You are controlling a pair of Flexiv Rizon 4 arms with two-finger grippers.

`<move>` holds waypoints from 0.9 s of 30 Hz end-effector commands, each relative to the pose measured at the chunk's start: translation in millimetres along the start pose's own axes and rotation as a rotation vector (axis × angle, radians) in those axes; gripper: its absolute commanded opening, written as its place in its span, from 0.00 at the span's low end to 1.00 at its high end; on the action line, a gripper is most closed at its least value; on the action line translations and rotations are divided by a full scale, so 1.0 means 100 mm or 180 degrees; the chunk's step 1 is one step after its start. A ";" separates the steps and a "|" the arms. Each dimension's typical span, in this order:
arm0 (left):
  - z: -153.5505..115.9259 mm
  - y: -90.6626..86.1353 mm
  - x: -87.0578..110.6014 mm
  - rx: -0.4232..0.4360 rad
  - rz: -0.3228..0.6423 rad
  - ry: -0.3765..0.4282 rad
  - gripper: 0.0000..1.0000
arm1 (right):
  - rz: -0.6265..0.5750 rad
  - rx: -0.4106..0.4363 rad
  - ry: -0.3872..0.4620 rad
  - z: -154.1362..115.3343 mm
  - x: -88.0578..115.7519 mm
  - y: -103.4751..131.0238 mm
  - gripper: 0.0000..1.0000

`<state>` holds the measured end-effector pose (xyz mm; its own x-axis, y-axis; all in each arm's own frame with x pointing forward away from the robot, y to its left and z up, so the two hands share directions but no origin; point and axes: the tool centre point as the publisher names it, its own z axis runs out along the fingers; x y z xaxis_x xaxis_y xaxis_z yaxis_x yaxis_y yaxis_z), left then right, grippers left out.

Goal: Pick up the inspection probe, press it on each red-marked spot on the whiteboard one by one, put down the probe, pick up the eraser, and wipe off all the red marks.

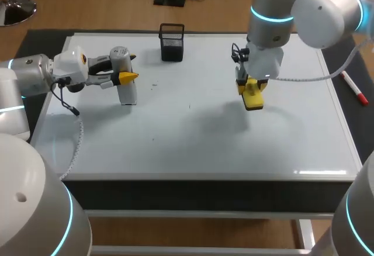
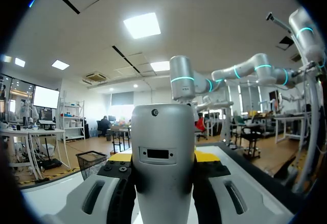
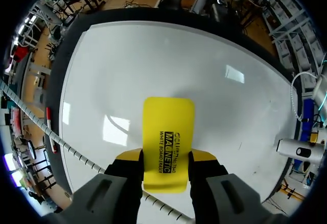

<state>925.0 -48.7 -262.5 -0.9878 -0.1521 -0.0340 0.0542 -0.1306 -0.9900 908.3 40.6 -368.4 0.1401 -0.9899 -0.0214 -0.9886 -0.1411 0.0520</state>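
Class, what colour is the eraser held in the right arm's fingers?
Eraser: yellow, black print; right wrist view.

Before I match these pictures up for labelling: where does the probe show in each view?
Head view: probe upright in the left gripper, at the whiteboard's left.
Left wrist view: probe close up, clamped in that gripper.
Right wrist view: probe small, far beside the eraser.
Shared landmark: the whiteboard.

Black mesh holder (image 1: 172, 41): upright near far edge of desk (image 1: 350, 118), about mid-width, open top, contents not discernible. Marker (image 1: 354, 87): white barrel, red end toward near side, lying flat and angled on dark desk strip at right, well apart from holder.
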 end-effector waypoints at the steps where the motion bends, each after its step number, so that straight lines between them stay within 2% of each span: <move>1: 0.00 0.00 0.00 0.0014 0.0005 0.0002 0.00 | -0.0011 -0.0007 0.0012 -0.05 0.03 0.00 0.00; 16: 0.00 0.00 0.00 0.0014 0.0005 0.0002 0.00 | 0.0021 -0.0026 0.0053 -0.01 0.04 -0.01 0.00; 20: 0.00 0.00 0.00 0.0014 0.0005 0.0002 0.00 | -0.0017 -0.0020 0.0115 0.05 -0.02 -0.22 0.00; 27: 0.00 0.00 0.00 0.0014 0.0005 0.0002 0.00 | -0.0212 -0.0002 0.0062 -0.02 -0.23 -0.76 0.00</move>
<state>925.0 -48.8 -262.5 -0.9878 -0.1520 -0.0339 0.0541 -0.1306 -0.9900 949.7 59.9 -366.2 0.2006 -0.9795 -0.0197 -0.9796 -0.2007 0.0016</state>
